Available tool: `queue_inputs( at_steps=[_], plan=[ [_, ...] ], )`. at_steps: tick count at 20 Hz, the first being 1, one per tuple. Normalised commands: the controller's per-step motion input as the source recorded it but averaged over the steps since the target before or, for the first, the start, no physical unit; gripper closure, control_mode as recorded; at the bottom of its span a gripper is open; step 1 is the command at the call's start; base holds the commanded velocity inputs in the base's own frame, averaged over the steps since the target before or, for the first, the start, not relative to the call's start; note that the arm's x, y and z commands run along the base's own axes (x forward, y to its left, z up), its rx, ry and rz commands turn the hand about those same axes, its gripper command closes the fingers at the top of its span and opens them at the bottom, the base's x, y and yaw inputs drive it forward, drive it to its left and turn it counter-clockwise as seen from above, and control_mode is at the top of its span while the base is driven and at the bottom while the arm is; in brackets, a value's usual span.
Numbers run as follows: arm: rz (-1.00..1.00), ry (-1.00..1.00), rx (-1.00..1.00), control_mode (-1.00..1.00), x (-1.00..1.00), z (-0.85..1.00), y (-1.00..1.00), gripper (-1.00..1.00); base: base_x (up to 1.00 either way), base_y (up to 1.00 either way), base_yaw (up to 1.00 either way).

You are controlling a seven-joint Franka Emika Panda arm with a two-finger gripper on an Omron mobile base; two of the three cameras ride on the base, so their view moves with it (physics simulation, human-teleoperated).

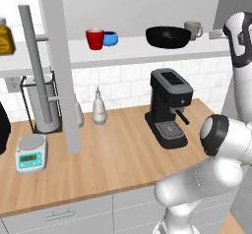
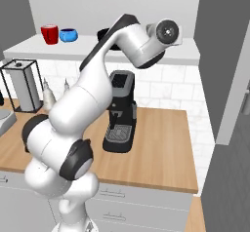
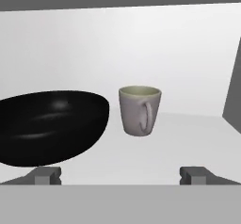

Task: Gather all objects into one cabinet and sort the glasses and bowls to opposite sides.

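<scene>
On the cabinet [image 1: 128,51] board stand red cup [image 1: 94,38], blue bowl [image 1: 110,39], black bowl [image 1: 168,37], mug [image 1: 193,29]; hand [image 3: 120,176] spread apart, empty.

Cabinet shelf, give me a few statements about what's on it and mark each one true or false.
1. The red cup stands right beside the blue bowl. True.
2. The grey-beige mug lies on its side. False: it stands upright.
3. The black bowl sits between the blue bowl and the mug. True.
4. The gripper holds the mug. False: it is open, short of the mug.
</scene>
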Motion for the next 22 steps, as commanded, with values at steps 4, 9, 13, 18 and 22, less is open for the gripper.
queue_inputs(
  at_steps=[4,9,13,18,22],
  plan=[
    [-0.03,0.00,0.00,-1.00,0.34,0.00,0.00,-1.00,0.00,0.00,0.00],
    [-0.01,0.00,0.01,-1.00,0.20,0.00,-0.15,-1.00,0.00,0.00,0.00],
    [0.00,0.00,0.02,-1.00,0.05,0.00,-0.29,-1.00,0.00,0.00,0.00],
    [0.00,0.00,0.00,-1.00,0.25,0.00,-0.16,-1.00,0.00,0.00,0.00],
    [0.00,0.00,0.00,-1.00,0.40,-0.02,0.00,-1.00,0.00,0.00,0.00]
  ],
)
